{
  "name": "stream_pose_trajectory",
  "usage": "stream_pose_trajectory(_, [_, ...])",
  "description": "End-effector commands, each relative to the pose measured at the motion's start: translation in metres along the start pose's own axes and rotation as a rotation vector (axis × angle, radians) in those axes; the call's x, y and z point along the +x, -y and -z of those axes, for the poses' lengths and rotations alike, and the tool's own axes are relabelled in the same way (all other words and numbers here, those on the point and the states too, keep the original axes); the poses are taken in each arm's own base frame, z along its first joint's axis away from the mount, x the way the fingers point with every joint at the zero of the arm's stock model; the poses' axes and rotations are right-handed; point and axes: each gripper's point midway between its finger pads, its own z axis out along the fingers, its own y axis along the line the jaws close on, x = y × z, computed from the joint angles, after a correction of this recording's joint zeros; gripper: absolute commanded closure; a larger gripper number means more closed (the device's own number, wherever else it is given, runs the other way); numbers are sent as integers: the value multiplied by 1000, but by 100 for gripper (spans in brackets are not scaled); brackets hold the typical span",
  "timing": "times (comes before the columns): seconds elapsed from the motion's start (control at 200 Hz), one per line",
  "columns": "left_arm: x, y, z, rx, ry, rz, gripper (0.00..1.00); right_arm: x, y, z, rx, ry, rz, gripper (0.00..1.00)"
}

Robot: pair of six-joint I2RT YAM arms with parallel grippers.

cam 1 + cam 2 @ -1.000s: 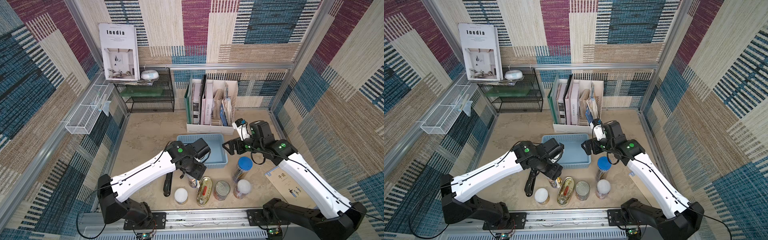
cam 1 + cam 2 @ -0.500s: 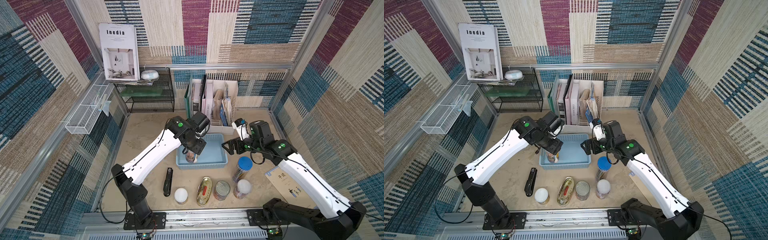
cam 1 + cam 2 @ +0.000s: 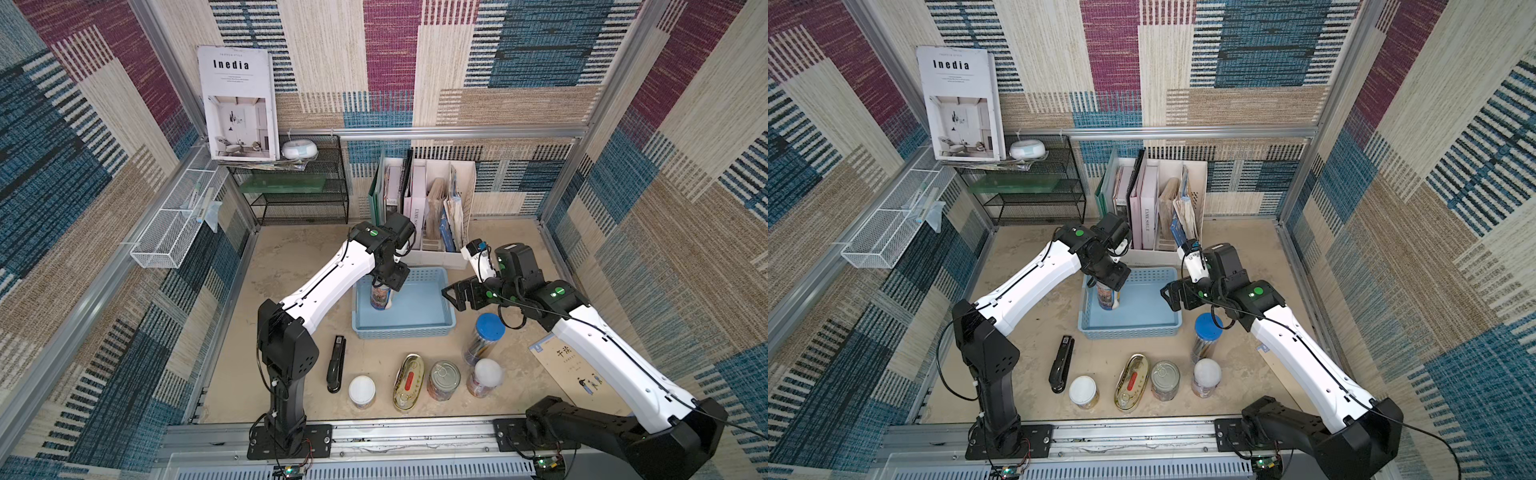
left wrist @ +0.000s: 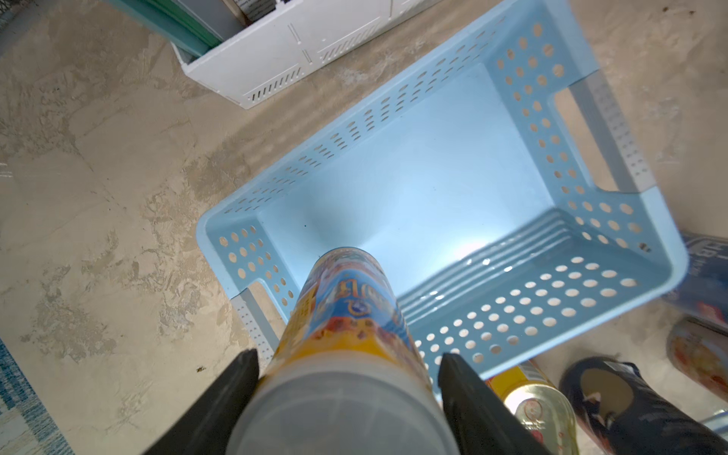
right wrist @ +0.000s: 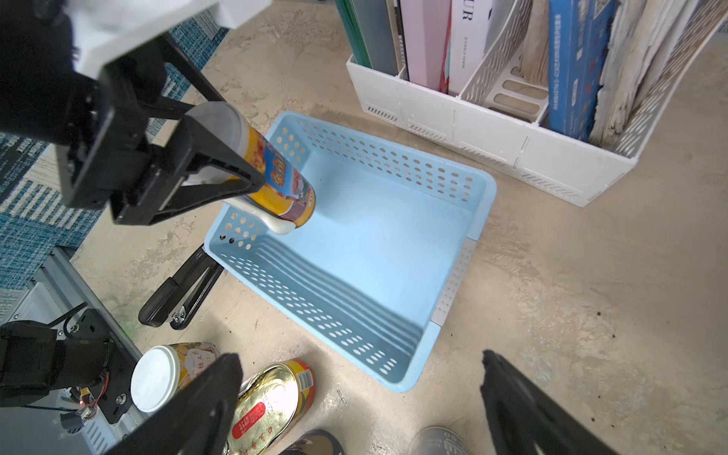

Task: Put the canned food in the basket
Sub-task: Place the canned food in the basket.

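Note:
My left gripper (image 3: 386, 284) (image 4: 346, 356) is shut on a white-lidded can with a yellow and blue label (image 3: 380, 297) (image 3: 1108, 297) (image 4: 346, 311) (image 5: 275, 173). It holds the can tilted over the left end of the light blue basket (image 3: 403, 330) (image 3: 1129, 332) (image 4: 433, 177) (image 5: 374, 244); whether the can touches the floor I cannot tell. My right gripper (image 3: 451, 297) (image 5: 359, 356) hangs open beside the basket's right end. In the front row stand a white-lidded can (image 3: 361, 388), an oval gold tin (image 3: 408, 382), a pull-tab can (image 3: 444, 378) and another white-lidded can (image 3: 486, 374).
A tall tube with a blue lid (image 3: 484, 338) stands right of the basket, under my right arm. A black stapler (image 3: 336, 363) lies front left of the basket. A white file holder with books (image 3: 424, 216) is right behind it. A booklet (image 3: 573, 370) lies at the right.
My left arm has lifted the labelled can from the front row and carried it back over the basket's left end. The right arm has not moved.

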Motion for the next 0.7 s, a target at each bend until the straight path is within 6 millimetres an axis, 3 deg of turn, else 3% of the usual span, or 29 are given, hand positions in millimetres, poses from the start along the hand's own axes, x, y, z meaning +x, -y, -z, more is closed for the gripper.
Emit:
stream_pose_trajectory(0.0, [-19,-12,-6,-15,87,17,91,-5,-2,-2,-13,25,11,1])
stream_pose_trajectory(0.205, [-18,-31,-31,-18,91,62,95,0,0,-9,-18,18,3,1])
stream_pose_trajectory(0.446, [-24,-37,-49,-31,100,55,93,4,0,-13,-26,17,-2,1])
stream_pose_trajectory(0.696, [-18,-46,-71,-72,75,61,82,8,1,-10,-20,23,-1,1])
